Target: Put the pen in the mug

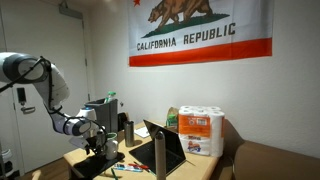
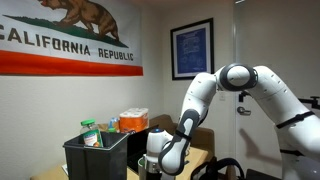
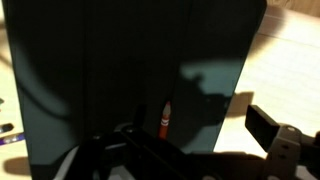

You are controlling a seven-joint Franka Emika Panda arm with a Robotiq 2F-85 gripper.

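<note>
Down near desk (image 1: 200, 166) edge in exterior view, end effector (image 1: 98, 146) low, tumbler (image 1: 128, 130) near; gripper open. Exterior view: end effector (image 2: 155, 166) over dark mat (image 2: 97, 155). Wrist view: pen (image 3: 165, 121) lying on dark mat (image 3: 120, 70); mug not made out.

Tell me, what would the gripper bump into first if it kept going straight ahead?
Probably the big dark surface filling the wrist view, right ahead of the gripper. The pen lying on it might touch first, but depth is hard to judge.
</note>
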